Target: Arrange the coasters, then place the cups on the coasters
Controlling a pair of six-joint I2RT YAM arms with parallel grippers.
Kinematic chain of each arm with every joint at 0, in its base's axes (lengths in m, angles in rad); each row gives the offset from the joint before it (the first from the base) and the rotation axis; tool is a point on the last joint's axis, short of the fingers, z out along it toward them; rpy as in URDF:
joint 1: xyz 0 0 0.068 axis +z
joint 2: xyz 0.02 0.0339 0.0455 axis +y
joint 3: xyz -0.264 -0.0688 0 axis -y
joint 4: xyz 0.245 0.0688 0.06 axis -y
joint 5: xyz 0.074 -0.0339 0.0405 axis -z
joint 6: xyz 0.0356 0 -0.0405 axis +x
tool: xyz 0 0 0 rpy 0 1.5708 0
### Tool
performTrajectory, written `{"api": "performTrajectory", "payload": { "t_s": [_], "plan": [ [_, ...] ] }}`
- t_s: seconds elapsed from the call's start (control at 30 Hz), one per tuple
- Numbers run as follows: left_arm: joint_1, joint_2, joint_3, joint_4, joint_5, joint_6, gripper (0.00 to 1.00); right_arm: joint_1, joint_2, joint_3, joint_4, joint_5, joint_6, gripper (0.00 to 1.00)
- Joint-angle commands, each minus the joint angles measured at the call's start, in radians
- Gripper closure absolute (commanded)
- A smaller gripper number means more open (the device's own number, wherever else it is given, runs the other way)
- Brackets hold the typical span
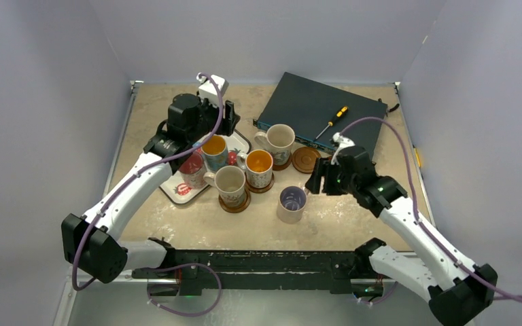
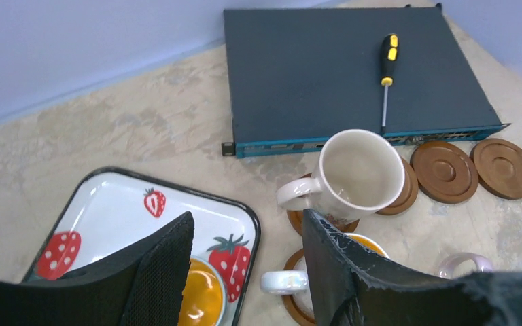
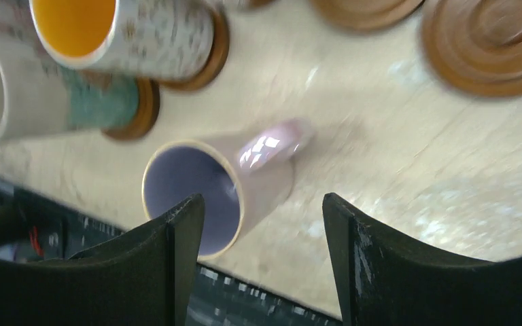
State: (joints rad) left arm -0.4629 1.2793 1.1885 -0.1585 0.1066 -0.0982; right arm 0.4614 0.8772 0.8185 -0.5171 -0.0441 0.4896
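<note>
Three cups stand on coasters: a cream cup [image 1: 279, 140], an orange-lined patterned cup [image 1: 259, 167] and a cream cup [image 1: 230, 183]. A blue cup [image 1: 213, 151] with an orange inside and a pink cup [image 1: 192, 169] stand on the strawberry tray [image 1: 177, 191]. A pink cup with a purple inside [image 1: 291, 203] [image 3: 211, 187] stands on bare table. Bare coasters [image 2: 444, 171] [image 2: 504, 168] lie by the dark box. My left gripper [image 2: 248, 224] [image 1: 224, 123] hangs open over the tray's corner, holding nothing. Just right of the purple-lined cup, my right gripper [image 3: 262, 224] [image 1: 317, 182] is open and empty.
A flat dark box [image 1: 319, 109] with a yellow-handled screwdriver [image 1: 333, 120] on it lies at the back right. The black rail [image 1: 258, 261] between the arm bases runs along the near edge. Grey walls close in the table on three sides.
</note>
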Motion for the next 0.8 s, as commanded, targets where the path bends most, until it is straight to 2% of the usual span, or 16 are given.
{"api": "performTrajectory", "payload": {
  "t_s": [0.0,0.1,0.3,0.47,0.77],
  "plan": [
    [0.014,-0.021,-0.045,0.101,-0.047,-0.045,0.44,0.144,0.038,-0.001,-0.043,0.002,0.109,0.33],
    [0.014,-0.023,-0.052,0.104,-0.053,-0.051,0.44,0.204,0.086,0.004,-0.032,0.027,0.145,0.34],
    [0.014,-0.026,-0.052,0.094,-0.064,-0.049,0.44,0.242,0.184,0.022,-0.031,0.102,0.132,0.35],
    [0.016,-0.027,-0.052,0.092,-0.066,-0.048,0.44,0.265,0.239,0.029,-0.008,0.136,0.135,0.41],
    [0.014,-0.028,-0.057,0.089,-0.076,-0.042,0.44,0.27,0.272,0.025,-0.04,0.217,0.219,0.69]
  ]
}}
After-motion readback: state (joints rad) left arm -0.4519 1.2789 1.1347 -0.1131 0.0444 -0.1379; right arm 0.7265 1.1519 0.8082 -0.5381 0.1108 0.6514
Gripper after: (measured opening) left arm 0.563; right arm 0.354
